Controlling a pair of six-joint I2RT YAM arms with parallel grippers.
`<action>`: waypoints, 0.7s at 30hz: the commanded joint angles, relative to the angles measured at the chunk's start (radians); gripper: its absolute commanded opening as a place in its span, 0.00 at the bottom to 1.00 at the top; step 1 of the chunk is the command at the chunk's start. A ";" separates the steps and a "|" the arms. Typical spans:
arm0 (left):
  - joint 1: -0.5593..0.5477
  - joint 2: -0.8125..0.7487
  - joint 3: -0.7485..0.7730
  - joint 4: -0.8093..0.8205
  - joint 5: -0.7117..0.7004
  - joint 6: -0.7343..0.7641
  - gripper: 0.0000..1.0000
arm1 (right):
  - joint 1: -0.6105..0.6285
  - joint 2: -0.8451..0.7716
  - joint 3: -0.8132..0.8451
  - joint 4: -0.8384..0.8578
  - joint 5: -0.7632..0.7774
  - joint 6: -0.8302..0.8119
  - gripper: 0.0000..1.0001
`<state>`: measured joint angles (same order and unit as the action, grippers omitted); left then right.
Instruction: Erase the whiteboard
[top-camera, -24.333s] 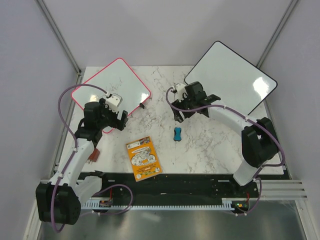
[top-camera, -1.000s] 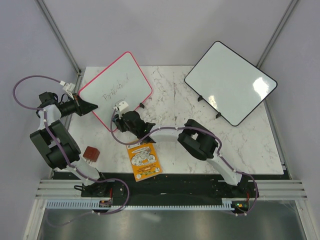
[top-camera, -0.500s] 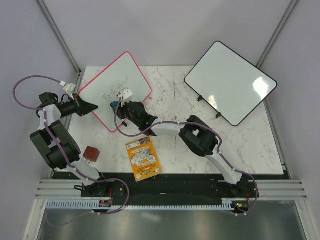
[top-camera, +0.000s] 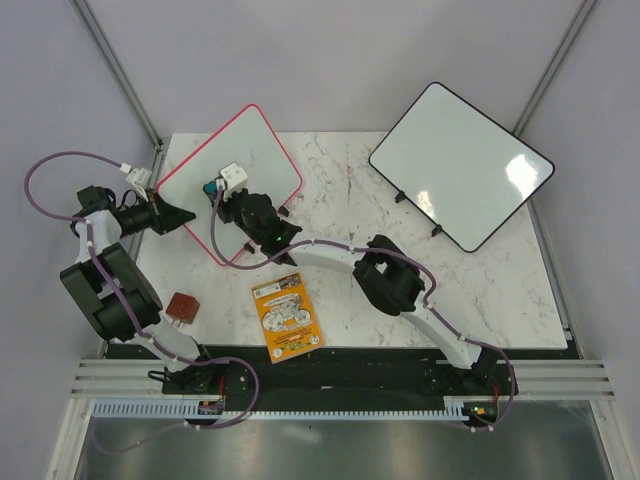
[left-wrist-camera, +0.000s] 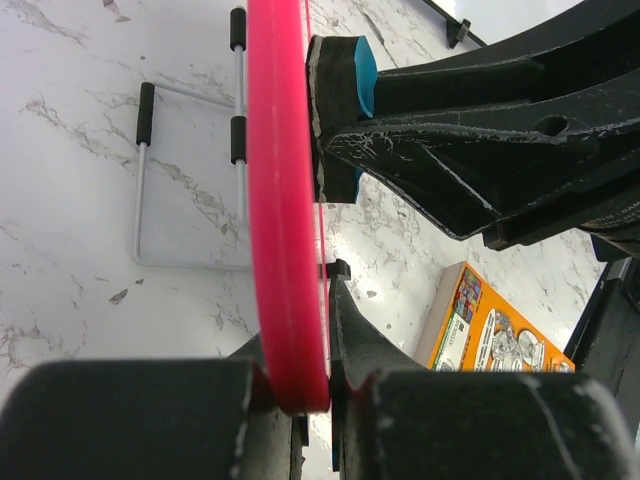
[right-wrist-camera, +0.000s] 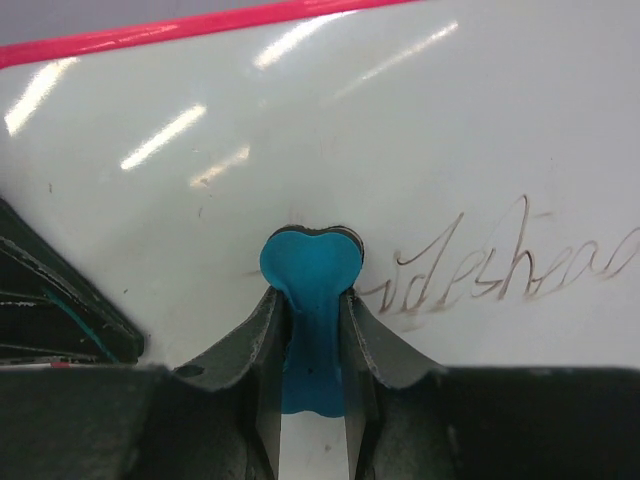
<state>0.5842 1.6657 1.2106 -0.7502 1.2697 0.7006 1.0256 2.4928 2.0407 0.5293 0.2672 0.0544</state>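
Note:
The whiteboard (top-camera: 255, 155), white with a pink frame, stands tilted at the table's back left. My left gripper (top-camera: 188, 212) is shut on its left corner; in the left wrist view the pink frame (left-wrist-camera: 285, 200) runs edge-on between the jaws of the left gripper (left-wrist-camera: 315, 390). My right gripper (top-camera: 221, 192) is shut on a blue eraser (top-camera: 211, 187) and presses it flat against the board's left part. In the right wrist view the eraser (right-wrist-camera: 310, 265) touches the white surface in the right gripper (right-wrist-camera: 312, 300), with brown handwriting (right-wrist-camera: 500, 270) just to its right.
A larger black-framed whiteboard (top-camera: 460, 165) stands at the back right. An orange card (top-camera: 288, 317) lies near the front middle, and a small red-brown block (top-camera: 182, 305) sits at the front left. The board's wire stand (left-wrist-camera: 140, 200) rests on the marble behind it.
My right gripper has swept the eraser up and to the left across the board, from its lower edge to its left part. The left gripper has closed on the frame.

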 joint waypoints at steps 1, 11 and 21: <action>-0.032 -0.055 -0.025 -0.112 -0.052 0.177 0.02 | 0.030 0.054 0.075 0.006 -0.017 -0.045 0.00; -0.034 -0.052 -0.005 -0.153 -0.038 0.189 0.02 | 0.051 0.081 0.050 0.029 -0.107 -0.107 0.00; -0.035 -0.044 -0.003 -0.153 -0.043 0.191 0.02 | 0.054 0.044 0.001 0.025 -0.240 -0.085 0.00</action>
<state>0.5972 1.6592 1.2140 -0.8135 1.2617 0.7490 1.0492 2.5210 2.0663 0.6079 0.1665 -0.0544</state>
